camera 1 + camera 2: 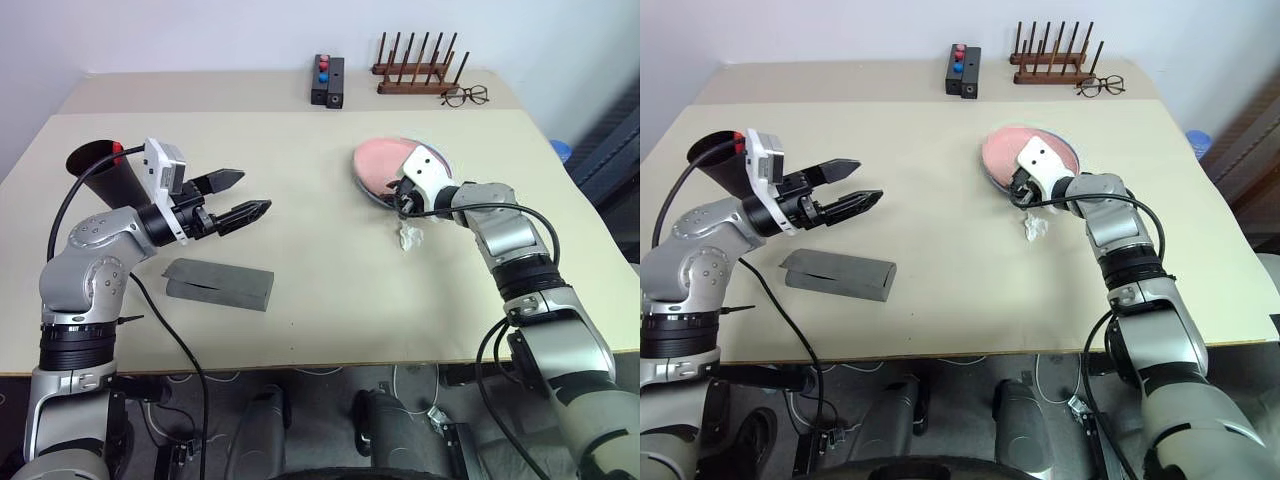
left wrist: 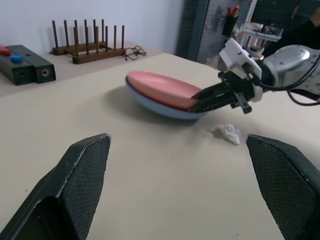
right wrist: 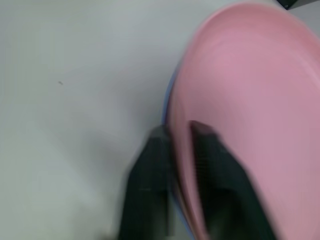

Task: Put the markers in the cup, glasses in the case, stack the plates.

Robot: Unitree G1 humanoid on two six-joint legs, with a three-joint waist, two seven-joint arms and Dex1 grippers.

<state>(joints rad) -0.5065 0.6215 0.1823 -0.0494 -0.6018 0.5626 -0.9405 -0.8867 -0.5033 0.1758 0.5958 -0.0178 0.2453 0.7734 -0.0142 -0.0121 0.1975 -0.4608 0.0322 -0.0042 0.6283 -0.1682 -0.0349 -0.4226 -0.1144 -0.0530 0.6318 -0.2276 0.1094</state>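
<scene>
1. Two plates sit stacked right of the table's (image 1: 300, 330) middle: the pink plate (image 2: 160, 87) lies inside the light blue plate (image 2: 150, 101), whose rim shows beneath it.
2. The right gripper (image 3: 175, 135) straddles the near edge of the stack, one finger over the pink rim and one outside it; the gap is narrow, and whether the fingers press the rim cannot be told.
3. The left wrist view shows the stack from the side, with a small crumpled white scrap (image 2: 227, 133) on the table just beside it; the right wrist view shows the pink surface close up, with a sliver of blue at its edge.
4. The left gripper (image 1: 240, 197) hangs above the table well to the left of the plates, fingers spread wide, holding nothing.
5. The cup (image 1: 105, 170), dark and tapered, stands farther left of the plates, behind the left arm, with a red tip (image 1: 117, 150) at its rim, so the marker appears to be in it.
6. The grey case (image 1: 220, 284) lies shut, nearer the front edge than the plates.
</scene>
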